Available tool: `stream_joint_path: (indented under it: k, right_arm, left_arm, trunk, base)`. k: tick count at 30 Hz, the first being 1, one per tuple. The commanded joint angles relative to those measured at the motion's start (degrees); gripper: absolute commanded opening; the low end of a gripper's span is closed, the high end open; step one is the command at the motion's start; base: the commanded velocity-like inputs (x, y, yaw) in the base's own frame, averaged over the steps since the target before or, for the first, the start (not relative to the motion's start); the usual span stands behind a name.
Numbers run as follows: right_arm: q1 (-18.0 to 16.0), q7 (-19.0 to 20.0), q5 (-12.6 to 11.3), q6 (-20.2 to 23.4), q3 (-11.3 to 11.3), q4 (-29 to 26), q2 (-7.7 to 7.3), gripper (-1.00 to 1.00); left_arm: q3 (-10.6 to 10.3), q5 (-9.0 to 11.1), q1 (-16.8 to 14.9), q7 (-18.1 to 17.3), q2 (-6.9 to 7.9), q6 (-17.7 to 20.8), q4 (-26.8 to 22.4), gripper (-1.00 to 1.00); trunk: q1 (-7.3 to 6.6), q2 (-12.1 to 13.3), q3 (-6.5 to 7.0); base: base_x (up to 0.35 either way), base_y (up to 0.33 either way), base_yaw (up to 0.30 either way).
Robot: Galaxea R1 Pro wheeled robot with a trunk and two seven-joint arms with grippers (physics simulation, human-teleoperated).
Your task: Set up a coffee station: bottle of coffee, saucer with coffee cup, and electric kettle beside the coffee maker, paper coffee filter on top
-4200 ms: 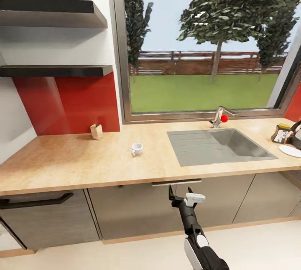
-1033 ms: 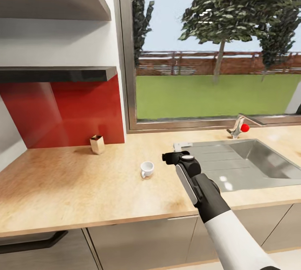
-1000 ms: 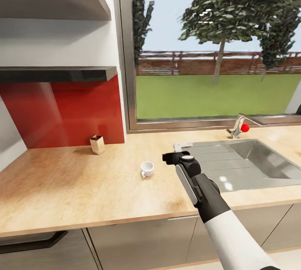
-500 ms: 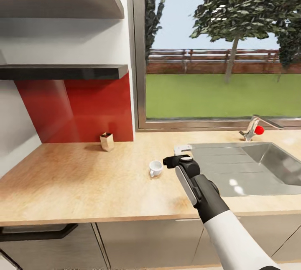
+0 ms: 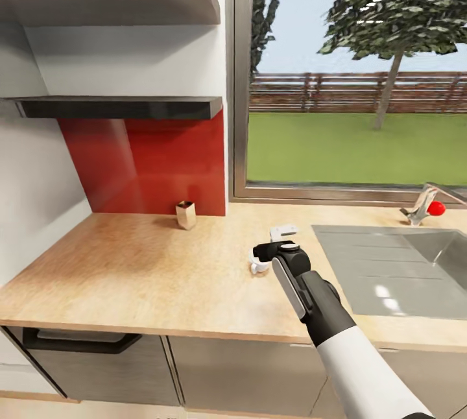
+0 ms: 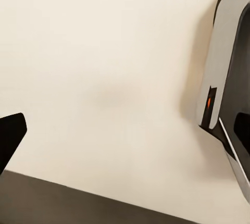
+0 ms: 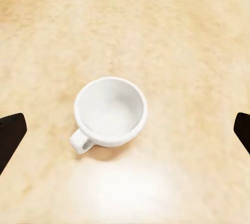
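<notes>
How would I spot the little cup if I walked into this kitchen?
Find the beige wooden countertop under the big window, left of the steel sink. The coffee cup stands there under the robot's right hand: tiny, white, empty, one handle, unlike the tan box by the red wall.

You have a plain white coffee cup (image 7: 110, 112) on a light beige, wood-grain bench (image 5: 136, 270). Behind it, your backsplash (image 5: 149, 163) is glossy red under a black shelf (image 5: 120, 106). Your sink (image 5: 395, 270) is grey.
</notes>
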Motion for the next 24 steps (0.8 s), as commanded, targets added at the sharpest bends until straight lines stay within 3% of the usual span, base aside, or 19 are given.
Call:
stream_joint_path:
  k: [1,10,24]
  right_arm:
    - [-0.06,-0.56,-0.59,0.17,0.08,-0.06,-0.02,1.0]
    - [-0.06,-0.56,-0.48,0.12,0.0,1.48,-0.65,1.0]
    - [-0.06,-0.63,-0.45,0.1,-0.06,1.92,-3.46,1.0]
  left_arm:
    - [-0.52,0.46,-0.08,0.08,-0.07,-0.24,0.1,1.0]
    - [-0.45,0.39,-0.08,0.14,-0.31,-0.22,0.08,1.0]
    - [-0.41,0.27,-0.08,0.14,-0.36,-0.22,0.15,1.0]
  trunk:
    - [0.03,-0.13,-0.16]
    - [0.03,-0.13,-0.22]
    - [0.03,-0.13,-0.23]
  base:
    - [0.049,0.0,0.087]
    - [0.199,0.0,0.024]
    - [0.027,-0.001,0.001]
